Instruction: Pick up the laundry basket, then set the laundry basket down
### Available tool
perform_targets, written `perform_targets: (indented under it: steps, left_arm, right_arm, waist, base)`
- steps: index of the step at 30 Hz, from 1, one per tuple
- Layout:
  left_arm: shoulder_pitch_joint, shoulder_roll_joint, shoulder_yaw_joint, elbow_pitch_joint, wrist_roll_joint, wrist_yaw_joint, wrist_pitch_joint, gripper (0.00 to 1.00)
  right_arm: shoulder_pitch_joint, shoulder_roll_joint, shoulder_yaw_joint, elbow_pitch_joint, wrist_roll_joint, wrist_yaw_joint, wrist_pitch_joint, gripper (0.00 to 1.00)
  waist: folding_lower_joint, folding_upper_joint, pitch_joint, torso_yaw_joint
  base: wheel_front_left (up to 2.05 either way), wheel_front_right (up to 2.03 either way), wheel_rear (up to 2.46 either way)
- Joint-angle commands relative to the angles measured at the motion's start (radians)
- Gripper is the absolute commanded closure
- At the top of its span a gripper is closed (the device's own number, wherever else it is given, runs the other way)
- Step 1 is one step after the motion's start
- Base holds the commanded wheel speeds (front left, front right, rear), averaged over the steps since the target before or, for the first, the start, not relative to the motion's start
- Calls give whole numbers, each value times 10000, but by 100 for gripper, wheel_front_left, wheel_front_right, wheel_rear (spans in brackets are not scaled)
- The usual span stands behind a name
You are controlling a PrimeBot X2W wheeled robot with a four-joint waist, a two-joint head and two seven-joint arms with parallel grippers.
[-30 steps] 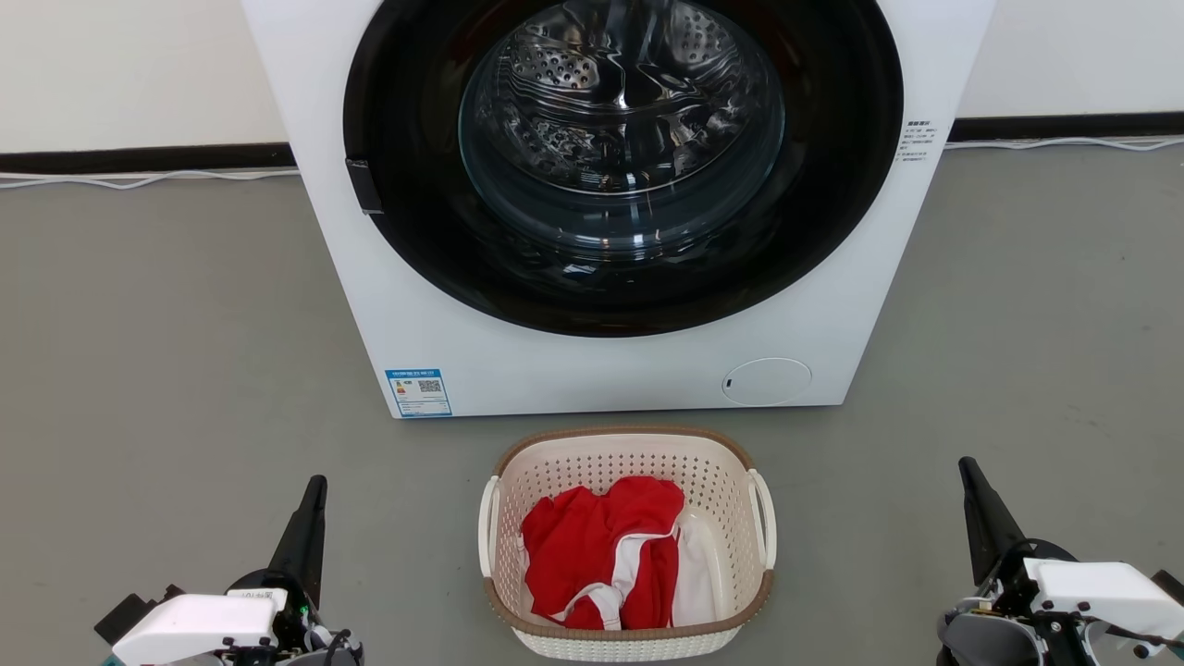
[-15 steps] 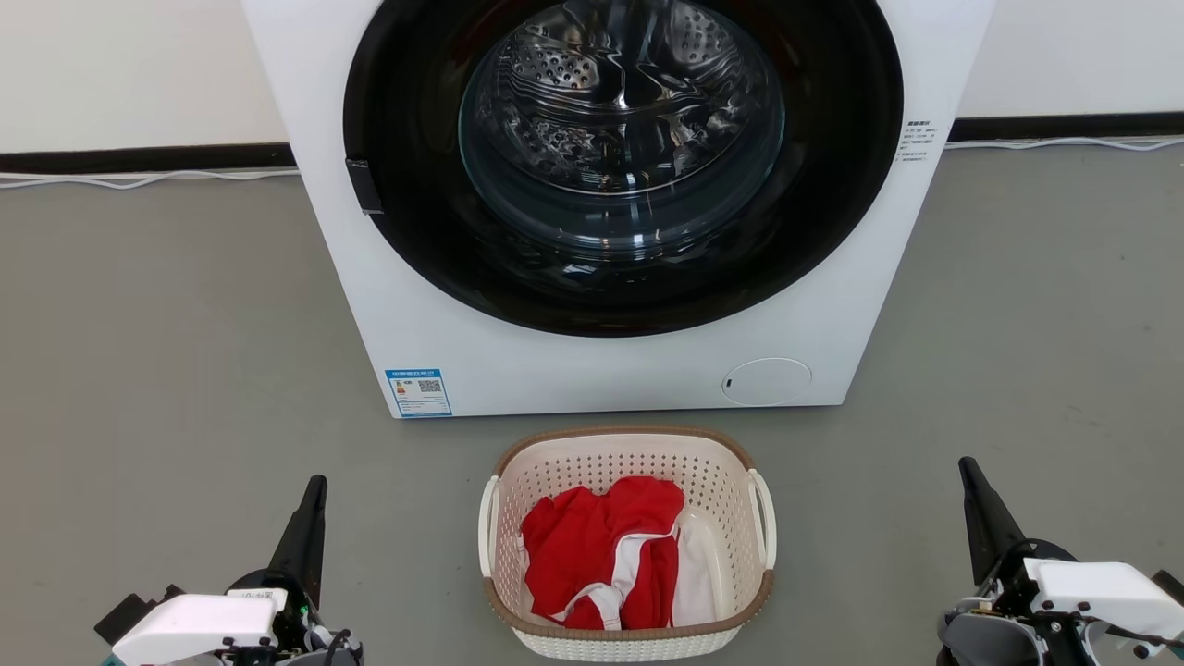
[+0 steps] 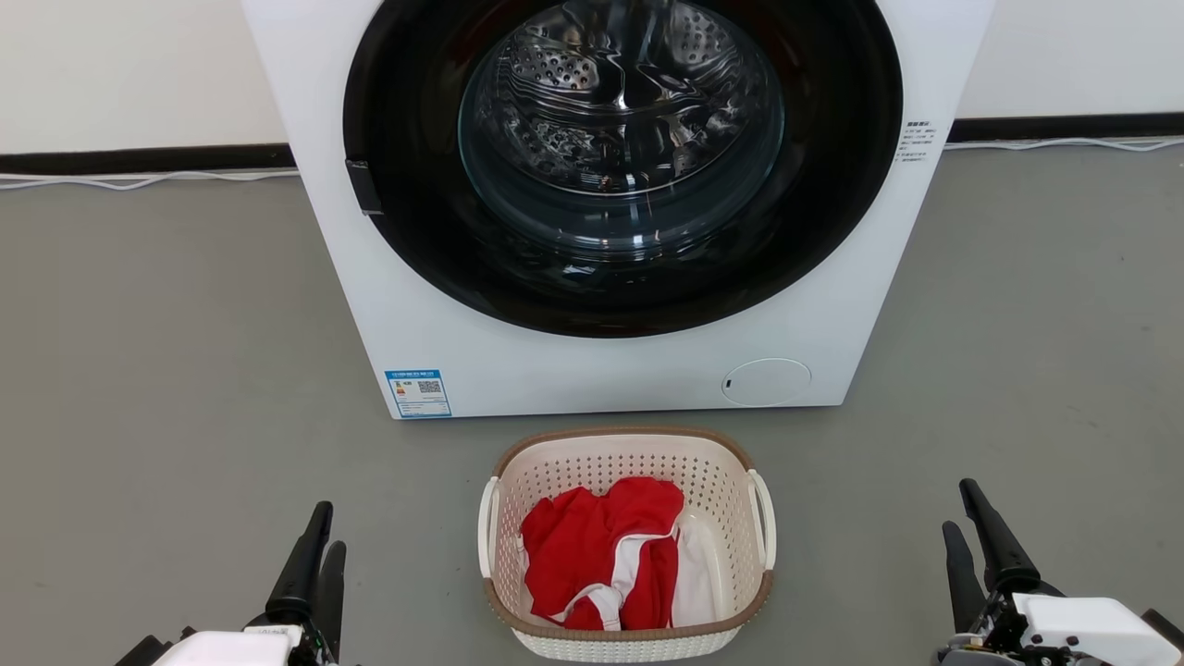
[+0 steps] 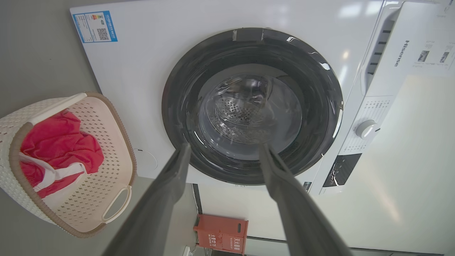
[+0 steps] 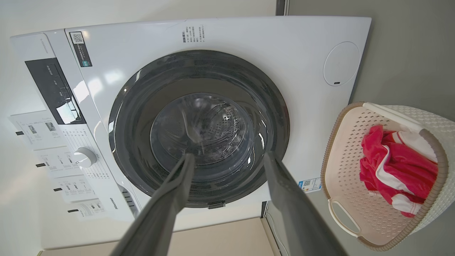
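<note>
Bottom centre of the head view, there's the laundry basket [image 3: 622, 432], sitting on the grey floor [image 3: 185, 370] just in front of the white washing machine [image 3: 555, 370], a red and white garment [image 3: 592, 546] heaped inside it. Down in the lower left corner is the left gripper [image 3: 329, 527], the right gripper [image 3: 958, 506] in the lower right, both well apart from the basket's white side handles [image 3: 483, 532] and touching nothing. Each has its two dark fingers [image 4: 170, 185] spread with a clear gap, nothing between them, and in the wrist views they point at the machine's round dark door [image 3: 832, 185], basket off at the frame's edge.
</note>
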Motion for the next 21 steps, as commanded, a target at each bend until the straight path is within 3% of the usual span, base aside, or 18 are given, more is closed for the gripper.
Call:
perform_targets:
  steps: [1,11,21]
  left_arm:
    - [-344,56,-38,-298,50,-10,-76,0]
    - [-302,67,-205,-355,262,-16,-369,0]
    - [-309,79,-307,-203,1393,-20,-663,0]
  right_arm:
    - [-295,-66,55,-314,-31,12,-130,0]
    - [-236,-72,212,-481,-602,18,-423,0]
    - [-270,-79,277,-576,-2140,24,-717,0]
  waist:
    - [20,-1,-6,-6]
    - [-1,-1,12,-55]
    - [-2,-1,-8,-63]
  base:
    - [0,0,0]
    - [0,0,0]
    - [0,0,0]
